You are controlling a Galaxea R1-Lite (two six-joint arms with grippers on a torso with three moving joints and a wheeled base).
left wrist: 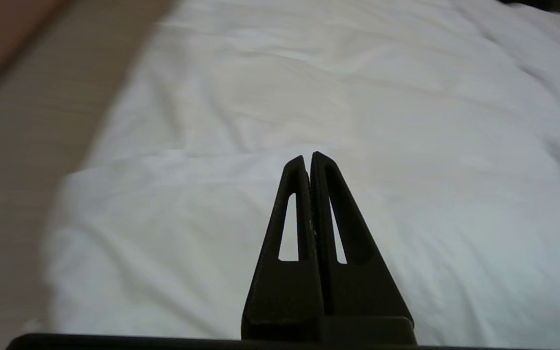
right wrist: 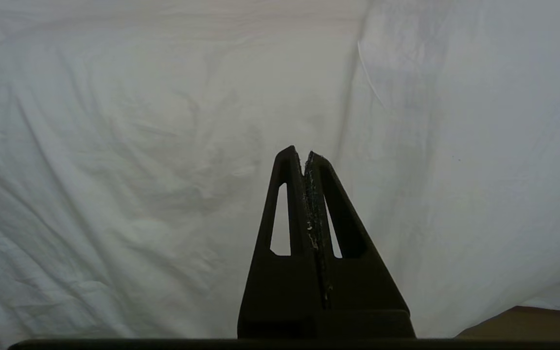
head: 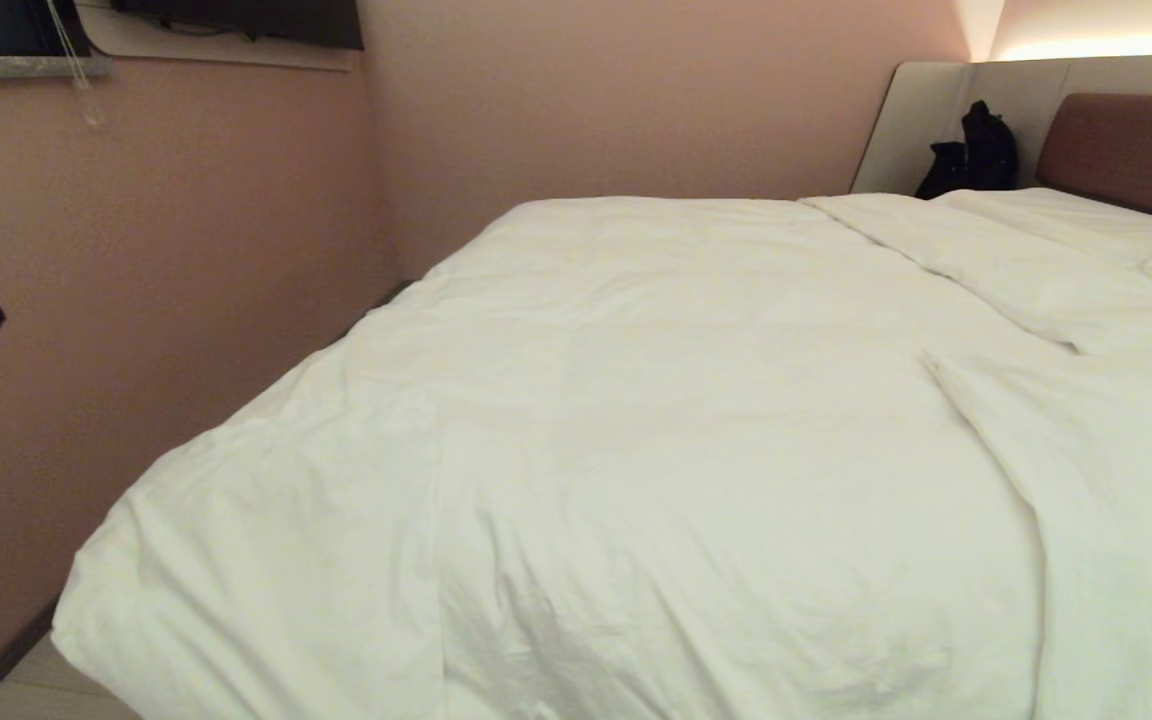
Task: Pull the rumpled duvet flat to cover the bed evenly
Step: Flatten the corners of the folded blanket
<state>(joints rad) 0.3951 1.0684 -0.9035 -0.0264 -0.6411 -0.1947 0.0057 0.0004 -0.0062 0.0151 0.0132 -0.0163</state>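
Covering nearly the whole bed (head: 1126, 150), the duvet (head: 696, 420) fills the head view's centre, one fold at right. The left gripper (left wrist: 309, 158) hangs over its corner, pressed together, empty. The right gripper (right wrist: 304, 154), likewise closed, faces white cloth.

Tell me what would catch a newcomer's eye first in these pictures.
The big white duvet fills over half the head view, spread over the bed with a long fold ridge toward the brown headboard at far right. A black bag sits in the corner beside that headboard. The left gripper hangs shut above the duvet's near corner, holding nothing.
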